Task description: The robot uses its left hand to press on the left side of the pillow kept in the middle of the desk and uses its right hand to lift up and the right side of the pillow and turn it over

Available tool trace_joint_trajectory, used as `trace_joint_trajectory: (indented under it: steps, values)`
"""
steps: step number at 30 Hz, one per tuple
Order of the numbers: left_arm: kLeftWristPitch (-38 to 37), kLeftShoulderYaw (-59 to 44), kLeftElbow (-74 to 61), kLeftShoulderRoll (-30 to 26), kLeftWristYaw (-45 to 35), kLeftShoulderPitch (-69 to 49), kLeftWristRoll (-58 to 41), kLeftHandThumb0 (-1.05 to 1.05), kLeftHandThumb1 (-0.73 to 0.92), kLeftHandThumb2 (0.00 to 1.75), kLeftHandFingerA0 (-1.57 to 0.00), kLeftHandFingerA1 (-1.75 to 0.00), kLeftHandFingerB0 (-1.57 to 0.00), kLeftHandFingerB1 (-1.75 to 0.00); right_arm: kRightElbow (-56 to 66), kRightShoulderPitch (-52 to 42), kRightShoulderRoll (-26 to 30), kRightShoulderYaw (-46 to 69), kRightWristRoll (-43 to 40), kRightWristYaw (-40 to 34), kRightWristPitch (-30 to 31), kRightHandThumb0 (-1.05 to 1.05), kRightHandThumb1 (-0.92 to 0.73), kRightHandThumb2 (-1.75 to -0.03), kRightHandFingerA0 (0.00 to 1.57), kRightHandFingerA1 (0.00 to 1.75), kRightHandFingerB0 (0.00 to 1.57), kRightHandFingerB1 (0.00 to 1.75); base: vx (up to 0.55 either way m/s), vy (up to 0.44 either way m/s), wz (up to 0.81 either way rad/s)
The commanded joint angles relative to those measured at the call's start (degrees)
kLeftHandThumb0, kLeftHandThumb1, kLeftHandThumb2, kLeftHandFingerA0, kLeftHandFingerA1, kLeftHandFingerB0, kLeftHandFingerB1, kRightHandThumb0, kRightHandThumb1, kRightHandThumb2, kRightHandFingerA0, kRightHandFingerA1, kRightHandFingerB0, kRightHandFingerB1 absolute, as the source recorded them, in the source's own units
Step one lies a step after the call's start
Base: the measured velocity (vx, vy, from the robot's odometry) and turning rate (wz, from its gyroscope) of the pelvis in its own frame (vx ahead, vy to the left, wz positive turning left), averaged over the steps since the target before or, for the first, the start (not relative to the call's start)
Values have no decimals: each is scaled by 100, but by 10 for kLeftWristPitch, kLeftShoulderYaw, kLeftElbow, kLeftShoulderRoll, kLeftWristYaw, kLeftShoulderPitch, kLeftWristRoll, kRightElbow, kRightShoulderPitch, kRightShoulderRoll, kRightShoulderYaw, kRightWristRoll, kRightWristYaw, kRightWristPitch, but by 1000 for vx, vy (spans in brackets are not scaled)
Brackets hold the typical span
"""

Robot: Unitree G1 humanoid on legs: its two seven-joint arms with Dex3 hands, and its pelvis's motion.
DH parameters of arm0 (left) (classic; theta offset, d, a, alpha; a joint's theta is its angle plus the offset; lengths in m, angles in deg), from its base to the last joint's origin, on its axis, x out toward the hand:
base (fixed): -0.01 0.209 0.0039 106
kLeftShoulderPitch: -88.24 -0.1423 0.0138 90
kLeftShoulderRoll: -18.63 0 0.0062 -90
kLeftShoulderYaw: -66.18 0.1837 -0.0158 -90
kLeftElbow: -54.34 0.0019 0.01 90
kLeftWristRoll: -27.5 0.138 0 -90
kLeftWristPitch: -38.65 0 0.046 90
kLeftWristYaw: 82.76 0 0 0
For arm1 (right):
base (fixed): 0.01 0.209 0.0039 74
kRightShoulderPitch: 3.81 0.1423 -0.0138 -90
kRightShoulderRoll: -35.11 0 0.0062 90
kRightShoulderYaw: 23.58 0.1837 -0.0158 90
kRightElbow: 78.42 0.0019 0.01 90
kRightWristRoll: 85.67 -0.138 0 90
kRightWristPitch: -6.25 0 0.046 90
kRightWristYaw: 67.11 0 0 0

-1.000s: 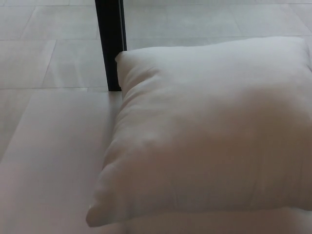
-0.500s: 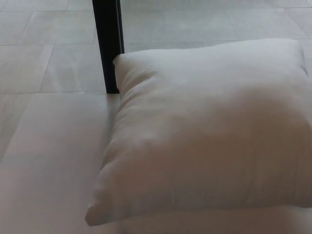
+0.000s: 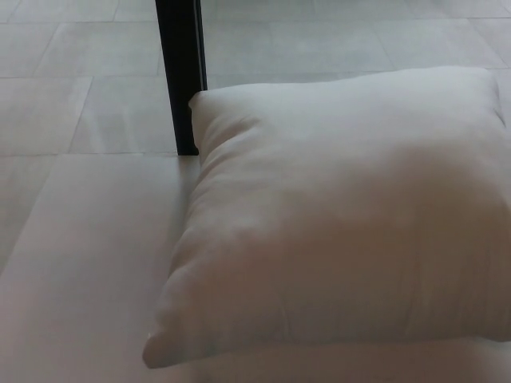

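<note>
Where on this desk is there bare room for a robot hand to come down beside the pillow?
The desk lies bare left of the pillow, from the black post down to the near edge. The pillow fills the centre and right to the frame edge. Neither robot hand is in view.

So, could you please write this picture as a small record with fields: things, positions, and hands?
main thing: white pillow, lying flat on the desk
surface: pale desk, bare part to the pillow's left
behind: black post, standing by the pillow's far left corner
floor: grey tiles past the desk
left hand: not in view
right hand: not in view
</note>
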Motion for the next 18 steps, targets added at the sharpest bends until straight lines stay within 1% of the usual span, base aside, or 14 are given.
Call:
trace_joint_trajectory:
  steps: [1,2,3,4,5,6,7,8,9,10,11,12,17,18]
  values:
    - [-101,14,10,-4,-46,-2,51,-83,53,57,-24,-80,-44,-81,-7,-16,-7,-29,4,-8,-99,-76,-75,-61,15,75,0,55,0,0,0]
    - [-102,12,9,-4,-44,-2,49,-84,53,57,-24,-80,-43,-82,-5,-15,-8,-32,1,-8,-97,-76,-75,-61,20,78,0,55,0,0,0]
    - [-103,8,20,-6,-48,1,47,-81,52,57,-25,-77,-44,-80,-6,-13,-8,-36,1,-16,-99,-41,-44,-104,9,58,1,55,0,0,0]
    - [-104,6,25,-9,-51,3,46,-81,52,57,-25,-77,-44,-80,-7,-12,-9,-39,0,-19,-101,-41,-44,-104,9,58,1,55,0,0,0]
    - [-103,4,31,-11,-55,6,46,-80,52,57,-24,-76,-43,-80,-9,-9,-9,-40,-3,-26,-100,-76,-55,-92,24,68,3,55,0,0,0]
    - [-106,1,31,-10,-53,4,46,-80,52,56,-26,-77,-44,-80,-12,-10,-8,-43,-4,-25,-106,-41,-44,-103,9,57,2,56,0,0,0]
    - [-108,14,32,-13,-26,8,66,-80,51,55,-35,-75,-41,-82,-16,-7,-9,-40,-10,-33,-114,-67,-51,-85,36,76,11,59,0,0,0]
    - [-110,8,33,-10,-19,9,62,-75,45,56,-38,-77,-42,-83,-16,-6,-8,-44,-8,-47,-114,-60,-48,-83,54,87,18,60,0,0,0]
    - [-111,7,34,-9,-19,11,63,-75,45,56,-38,-77,-42,-83,-17,-5,-7,-45,-9,-48,-115,-60,-48,-83,54,87,18,60,0,0,0]
    - [-116,7,34,-7,-13,11,66,-69,40,57,-44,-79,-52,-82,-10,-11,-8,-50,-9,-41,-118,-53,-55,-57,48,90,24,64,0,0,0]
    - [-125,4,32,-3,-1,10,68,-68,27,78,-46,-76,-54,-78,4,-20,-10,-54,-10,-35,-117,-49,-54,-56,58,98,27,62,0,0,0]
    - [-132,7,35,-4,1,10,75,-69,29,80,-44,-74,-53,-76,6,-21,-11,-60,-7,-40,-119,-49,-56,-56,64,102,27,61,0,0,0]
    - [-119,-1,38,-3,4,16,72,-66,24,77,-37,-74,-51,-78,-1,-22,-10,-74,-9,-32,-131,-53,-56,-57,36,75,22,58,0,0,0]
    - [-116,6,32,-5,6,14,80,-66,37,58,-31,-80,-50,-83,-1,-24,-9,-78,-9,-28,-133,-56,-56,-57,36,75,21,59,0,0,0]
